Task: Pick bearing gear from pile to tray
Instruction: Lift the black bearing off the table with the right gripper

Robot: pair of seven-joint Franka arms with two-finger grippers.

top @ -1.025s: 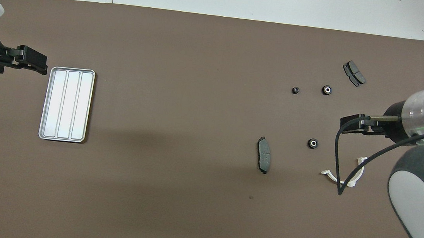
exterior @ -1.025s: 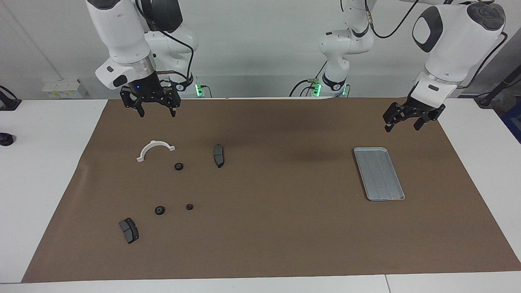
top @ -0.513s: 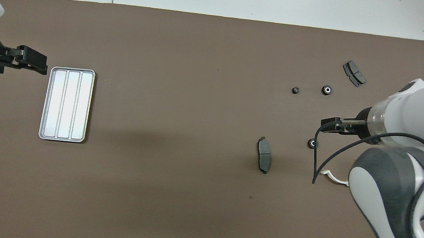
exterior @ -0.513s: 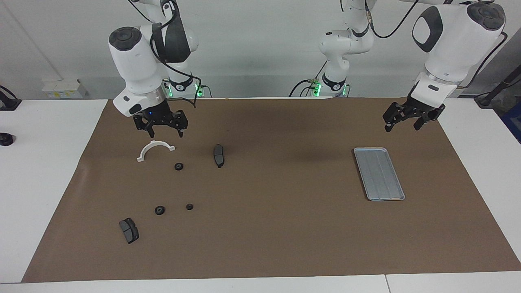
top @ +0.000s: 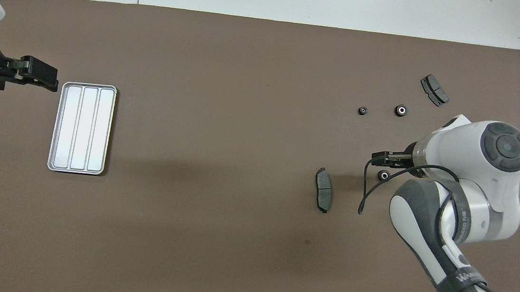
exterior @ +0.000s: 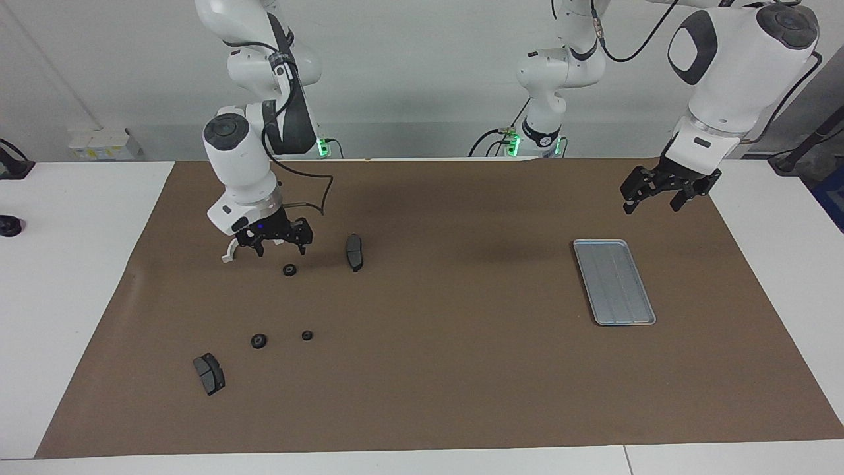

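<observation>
Right end effector (exterior: 281,248) lowered since 1 s ago, fingers spread, over gear (exterior: 289,270), left end effector (exterior: 653,198) waiting spread beside tray (exterior: 614,282)

White wall (exterior: 409,79), white table (exterior: 72,264), brown mat (exterior: 448,369)

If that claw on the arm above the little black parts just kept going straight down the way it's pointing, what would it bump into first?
Probably the white bracket or the bare brown mat. The right gripper, fingers open, points down beside the nearest bearing gear, seemingly just short of it, though depth is hard to judge.
</observation>
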